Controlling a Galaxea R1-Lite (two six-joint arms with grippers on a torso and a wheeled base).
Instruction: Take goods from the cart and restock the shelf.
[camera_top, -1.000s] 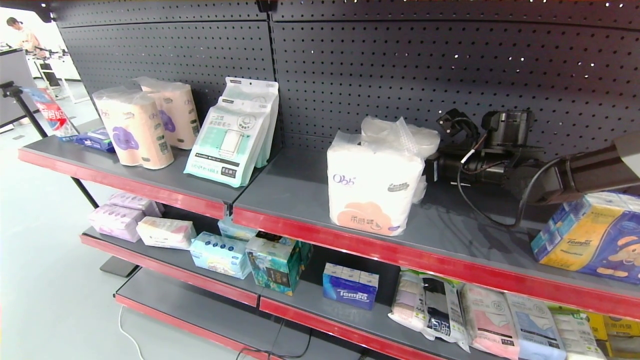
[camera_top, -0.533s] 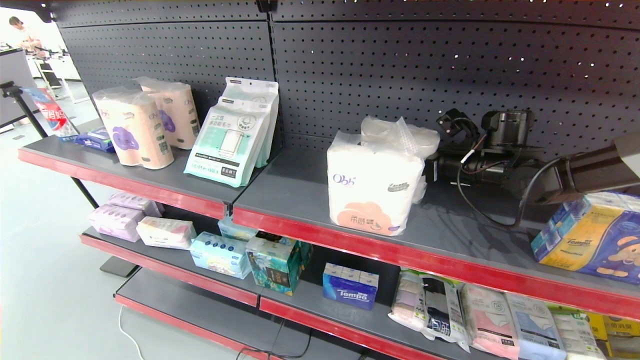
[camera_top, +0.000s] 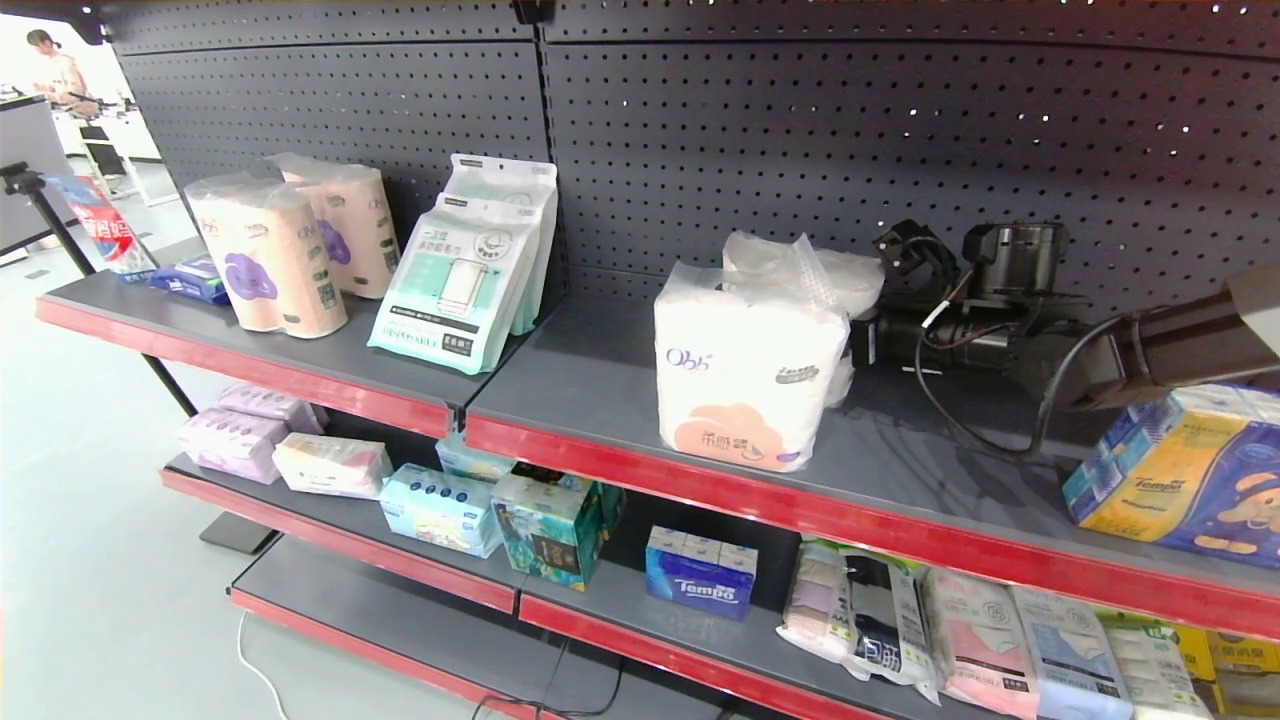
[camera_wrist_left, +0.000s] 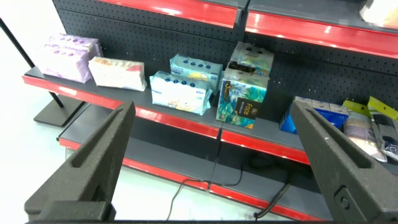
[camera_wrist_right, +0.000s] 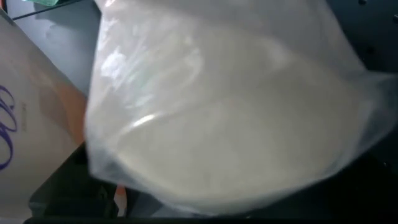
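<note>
Two roll packs on top shelf (camera_top: 590, 385), right of shelf joint: white toilet-roll pack (camera_top: 745, 370) near red front edge, clear-wrapped roll pack (camera_top: 805, 268) touching behind it, toward pegboard (camera_top: 800, 150). Right gripper (camera_top: 862, 338) at rear pack's side, against wrap; clamped or apart: cannot tell. Left gripper (camera_wrist_left: 212, 111) spread wide, empty, facing lower shelves (camera_wrist_left: 186, 119). Judged step: seating rear pack. Advise: set base flat, square to front pack, before release; withdraw straight, clear of loose wrap and of blue tissue pack (camera_top: 1180, 480) at right edge.
</note>
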